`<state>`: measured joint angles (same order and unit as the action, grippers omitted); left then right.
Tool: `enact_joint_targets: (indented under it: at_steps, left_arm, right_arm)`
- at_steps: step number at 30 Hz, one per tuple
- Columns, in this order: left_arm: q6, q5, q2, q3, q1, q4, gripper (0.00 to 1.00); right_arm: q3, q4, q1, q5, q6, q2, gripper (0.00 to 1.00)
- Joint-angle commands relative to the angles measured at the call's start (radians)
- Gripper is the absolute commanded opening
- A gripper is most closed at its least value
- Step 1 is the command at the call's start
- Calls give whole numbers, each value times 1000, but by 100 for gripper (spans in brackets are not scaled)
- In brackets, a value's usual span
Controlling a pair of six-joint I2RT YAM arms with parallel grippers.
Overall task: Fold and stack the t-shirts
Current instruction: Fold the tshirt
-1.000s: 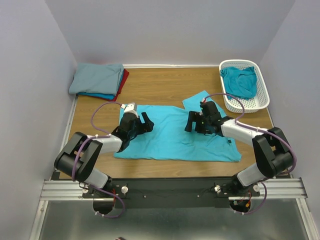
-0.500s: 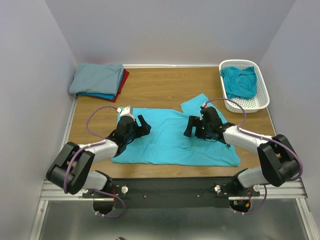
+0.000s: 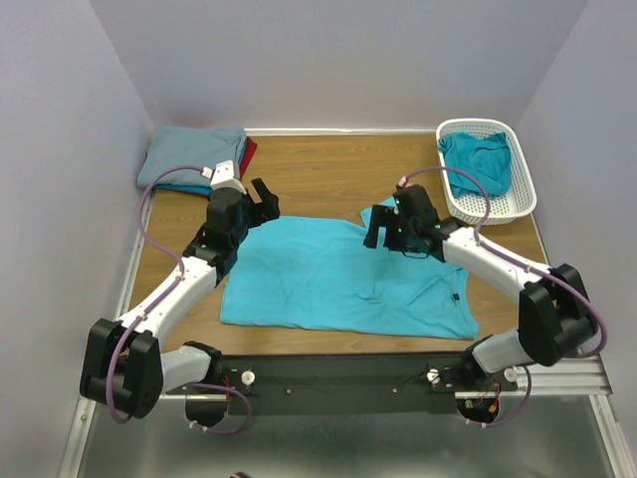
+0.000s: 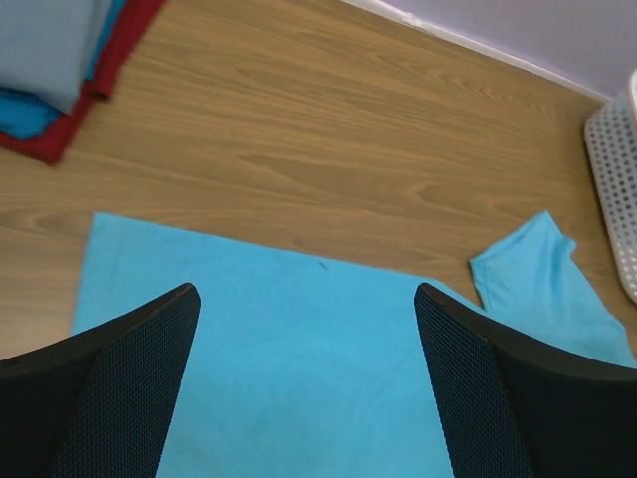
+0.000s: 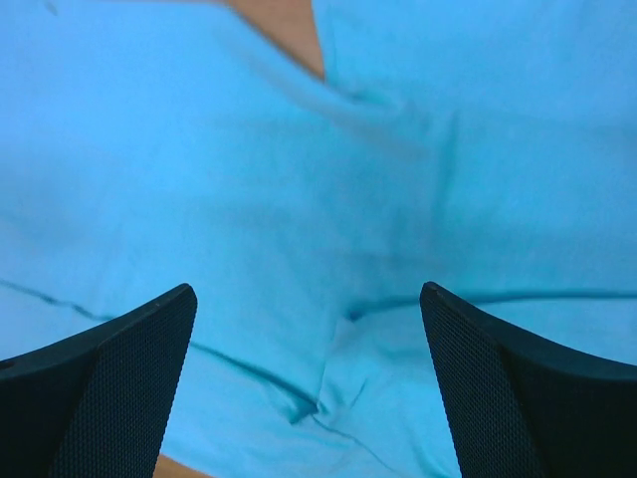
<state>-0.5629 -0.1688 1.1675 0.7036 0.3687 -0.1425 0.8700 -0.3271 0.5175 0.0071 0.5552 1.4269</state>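
- The turquoise tee [image 3: 338, 284] lies spread flat on the bench [image 3: 318, 169], about mid-width and toward my side, with creases in its right half.
- One sleeve [image 3: 383, 211] sticks out at its far right corner, lying on bare wood.
- My left claw [image 3: 265, 199] hangs by the tee's far left corner, fingers wide apart and holding nothing. Its camera looks across the tee's far edge to the wood beyond.
- My right claw [image 3: 371, 227] hangs over the tee just beside that sleeve, fingers also wide apart and empty. Its camera sees almost nothing but turquoise cloth and folds.
- Neither claw touches the cloth.
- A stack [image 3: 194, 159] of folded tees sits in the far left corner, grey-blue on top, with blue and red edges showing beneath.
- The white basket [image 3: 493, 211] stands at the far right, close beside the spread tee, with a teal tee [image 3: 478, 161] bunched inside.
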Motion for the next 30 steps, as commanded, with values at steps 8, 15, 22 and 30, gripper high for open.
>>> enact_joint_targets:
  at_steps: [8, 15, 22, 30]
  left_arm:
    - [133, 38, 83, 56, -89, 57, 96]
    - [143, 49, 104, 56, -103, 49, 96]
    - [149, 58, 118, 54, -114, 43, 96]
    - [153, 66, 136, 56, -120, 40, 96]
  right_arm:
    - [420, -64, -125, 246, -153, 357, 100]
    - [598, -64, -217, 321, -227, 553, 92]
    - [716, -63, -277, 317, -270, 684, 79]
    - [765, -59, -290, 258, -294, 744, 67]
